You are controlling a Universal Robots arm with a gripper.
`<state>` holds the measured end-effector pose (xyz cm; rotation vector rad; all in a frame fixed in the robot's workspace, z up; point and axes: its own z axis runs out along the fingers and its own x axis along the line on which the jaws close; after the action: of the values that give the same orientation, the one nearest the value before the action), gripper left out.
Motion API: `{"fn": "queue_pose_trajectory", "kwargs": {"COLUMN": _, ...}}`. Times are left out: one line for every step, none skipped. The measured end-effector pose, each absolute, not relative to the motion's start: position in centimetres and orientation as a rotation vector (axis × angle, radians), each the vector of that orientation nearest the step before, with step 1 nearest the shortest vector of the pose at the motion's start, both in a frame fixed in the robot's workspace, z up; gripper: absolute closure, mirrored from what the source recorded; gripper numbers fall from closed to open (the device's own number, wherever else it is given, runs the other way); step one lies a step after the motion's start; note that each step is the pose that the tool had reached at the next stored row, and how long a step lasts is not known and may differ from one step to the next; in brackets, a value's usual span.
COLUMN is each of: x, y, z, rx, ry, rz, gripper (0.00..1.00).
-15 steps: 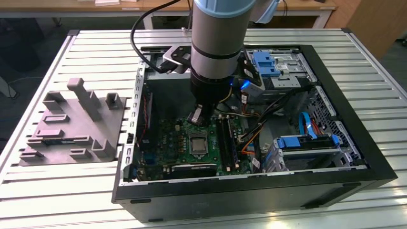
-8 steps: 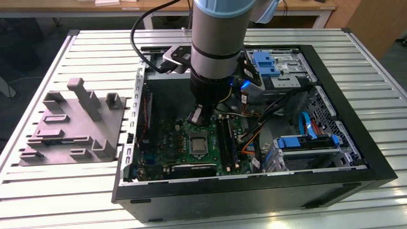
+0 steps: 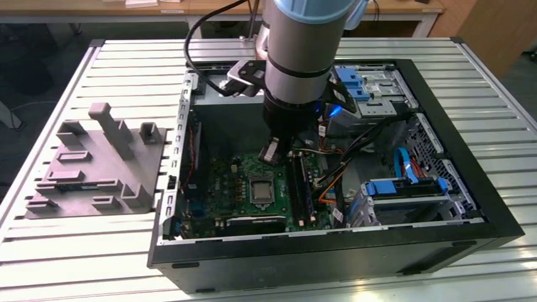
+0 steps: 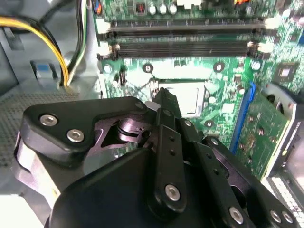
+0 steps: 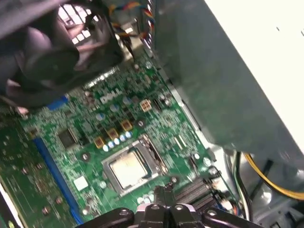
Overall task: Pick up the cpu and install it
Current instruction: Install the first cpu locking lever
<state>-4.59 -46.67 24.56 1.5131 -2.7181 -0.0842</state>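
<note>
Where seated in socket, cpu, end effector near

surface: slatted metal table | on it: open black computer case, toward the exterior view's right | grey moulded fixture tray, just beside case, on the exterior view's left

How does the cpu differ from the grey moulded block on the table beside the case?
Size: the cpu is tiny; the grey block is far larger. Shape: the cpu is a flat square; the block has upright posts. Place: the cpu lies in the socket inside the case; the block stands on the slatted table, at the exterior view's left. Both are greyish.
</note>
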Motion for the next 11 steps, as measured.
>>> {"fn": "queue_pose_trajectory", "kwargs": {"x": -4.3, "y": -46.6, "z": 24.6, "rx": 1.513, "ry": -2.718, "rz": -0.084, "gripper": 0.89}}
{"fn": "queue_pose_trajectory", "kwargs": {"x": -4.1, "y": -46.6, "z": 24.6, "rx": 1.513, "ry": -2.718, "rz": -0.084, "gripper": 0.89}}
{"fn": "queue_pose_trajectory", "kwargs": {"x": -4.0, "y": -46.3, "z": 24.6, "rx": 1.513, "ry": -2.718, "rz": -0.084, "gripper": 0.89}}
{"fn": "queue_pose_trajectory", "kwargs": {"x": -3.9, "y": -46.2, "z": 24.6, "rx": 1.513, "ry": -2.718, "rz": -0.084, "gripper": 0.89}}
{"fn": "queue_pose_trajectory", "kwargs": {"x": -3.8, "y": -45.9, "z": 24.6, "rx": 1.513, "ry": -2.718, "rz": -0.084, "gripper": 0.89}}
{"fn": "queue_pose_trajectory", "kwargs": {"x": -3.4, "y": -45.5, "z": 24.6, "rx": 1.513, "ry": -2.718, "rz": -0.083, "gripper": 0.89}}
{"fn": "queue_pose_trajectory", "kwargs": {"x": -3.3, "y": -45.3, "z": 24.6, "rx": 1.513, "ry": -2.718, "rz": -0.082, "gripper": 0.89}}
{"fn": "queue_pose_trajectory", "kwargs": {"x": -3.3, "y": -45.1, "z": 24.6, "rx": 1.513, "ry": -2.718, "rz": -0.082, "gripper": 0.89}}
{"fn": "queue_pose_trajectory", "kwargs": {"x": -3.2, "y": -45.0, "z": 24.6, "rx": 1.513, "ry": -2.718, "rz": -0.082, "gripper": 0.89}}
{"fn": "queue_pose_trajectory", "kwargs": {"x": -3.2, "y": -44.8, "z": 24.6, "rx": 1.512, "ry": -2.718, "rz": -0.082, "gripper": 0.89}}
{"fn": "queue_pose_trajectory", "kwargs": {"x": -3.2, "y": -44.6, "z": 24.6, "rx": 1.512, "ry": -2.718, "rz": -0.082, "gripper": 0.89}}
